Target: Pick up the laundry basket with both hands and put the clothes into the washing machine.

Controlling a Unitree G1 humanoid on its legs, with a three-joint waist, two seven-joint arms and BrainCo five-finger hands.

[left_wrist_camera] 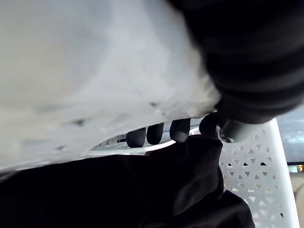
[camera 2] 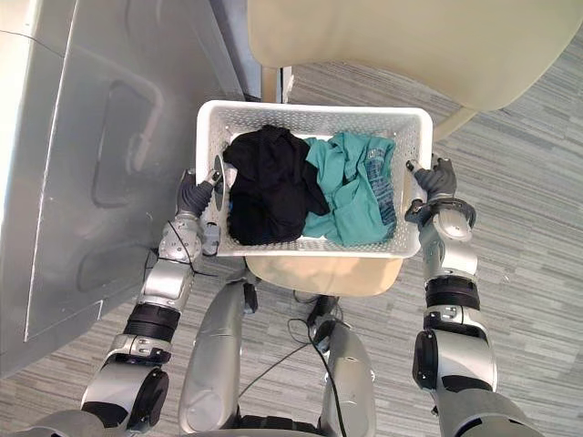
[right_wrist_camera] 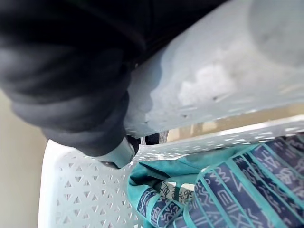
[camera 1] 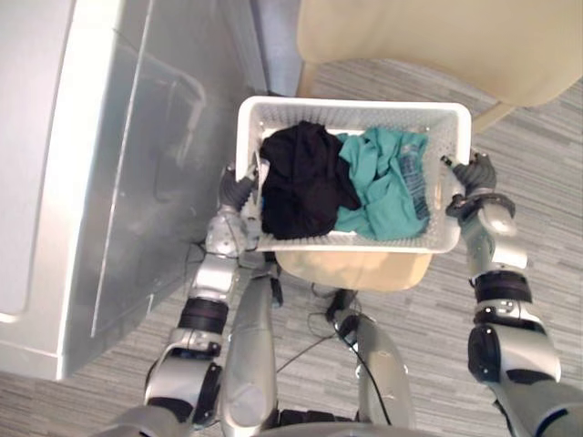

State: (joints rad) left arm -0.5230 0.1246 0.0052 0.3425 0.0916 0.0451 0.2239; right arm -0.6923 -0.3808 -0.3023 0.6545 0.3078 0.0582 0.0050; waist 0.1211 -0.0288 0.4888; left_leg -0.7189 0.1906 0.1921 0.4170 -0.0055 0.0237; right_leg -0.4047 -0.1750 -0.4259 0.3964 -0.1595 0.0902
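Laundry basket: centre frame, above beige stool, black garment and teal garment inside | left hand curled over left rim, right hand clasping right rim | step: two-handed pickup | next: probably swing level toward washing machine, frame left

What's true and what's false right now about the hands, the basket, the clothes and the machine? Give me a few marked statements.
1. The left hand and the right hand each grip a short end of the white perforated plastic laundry basket. True.
2. The black garment lies at the basket's right end. False: it lies at the left end, and the teal patterned garment lies at the right.
3. The clothes are in the machine. False: both lie in the basket.
4. The silver-grey washing machine stands to the robot's left. True.
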